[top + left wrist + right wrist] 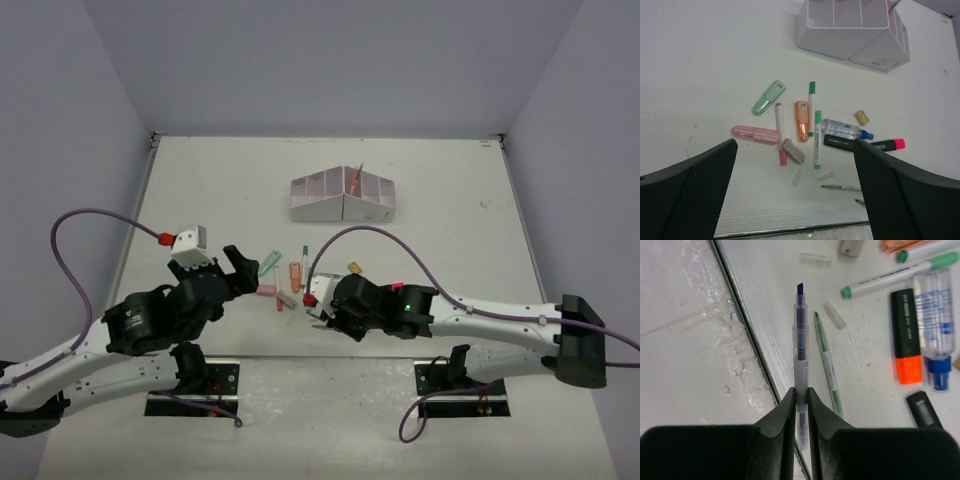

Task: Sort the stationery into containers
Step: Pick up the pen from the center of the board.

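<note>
The stationery lies in a loose pile (285,280) at mid table. My left gripper (235,268) is open and empty, just left of the pile. In the left wrist view its gripper (795,160) frames a pink case (755,134), a green case (768,97), an orange case (801,120), green-tipped markers (817,137), a grey eraser (793,150) and a black highlighter with a pink end (865,144). My right gripper (800,395) is shut on a thin clear pen with blue ink (800,340), above the table's near edge. A thin green pen (827,360) lies beside it. The white organiser box (343,195) stands farther back.
A black highlighter with an orange end (905,335), a blue-capped clear bottle (935,330) and clear pen caps (834,315) lie right of the held pen. The table's metal edge strip (745,330) runs under it. A small tan piece (862,117) lies near the bottle.
</note>
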Controlling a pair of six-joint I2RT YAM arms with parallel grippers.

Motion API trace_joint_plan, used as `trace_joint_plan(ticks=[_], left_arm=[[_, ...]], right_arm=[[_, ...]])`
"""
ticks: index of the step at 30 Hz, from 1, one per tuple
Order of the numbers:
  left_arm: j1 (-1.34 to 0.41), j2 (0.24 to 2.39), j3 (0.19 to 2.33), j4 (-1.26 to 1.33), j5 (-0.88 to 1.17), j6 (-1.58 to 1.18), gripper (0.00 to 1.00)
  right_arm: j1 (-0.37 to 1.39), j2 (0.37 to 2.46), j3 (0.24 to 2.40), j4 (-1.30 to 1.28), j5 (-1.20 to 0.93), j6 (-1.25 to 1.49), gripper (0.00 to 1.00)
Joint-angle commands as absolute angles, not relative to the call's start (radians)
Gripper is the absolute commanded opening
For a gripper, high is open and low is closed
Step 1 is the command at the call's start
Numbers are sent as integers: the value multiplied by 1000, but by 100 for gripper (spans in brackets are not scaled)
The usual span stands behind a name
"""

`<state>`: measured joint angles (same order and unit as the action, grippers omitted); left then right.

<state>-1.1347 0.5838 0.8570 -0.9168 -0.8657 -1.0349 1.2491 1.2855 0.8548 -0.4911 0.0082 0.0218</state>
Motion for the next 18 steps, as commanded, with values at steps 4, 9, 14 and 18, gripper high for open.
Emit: trace_joint_plan(ticks=[4, 9, 14, 18], left_arm=[[-1137, 885, 863, -886, -880, -1076, 100], [-1108, 1071, 818, -686, -750, -950, 98], [-1101, 1212, 811, -456, -544, -745, 84], [-1101, 1272, 817, -392, -457, -687, 63]], right_arm=[[1199, 967, 784, -410, 215, 33, 0], [1143, 927, 777, -401, 419, 135, 0], [1058, 865, 742, -442, 616, 323, 0], [1040, 740, 693, -447, 603, 410, 0]])
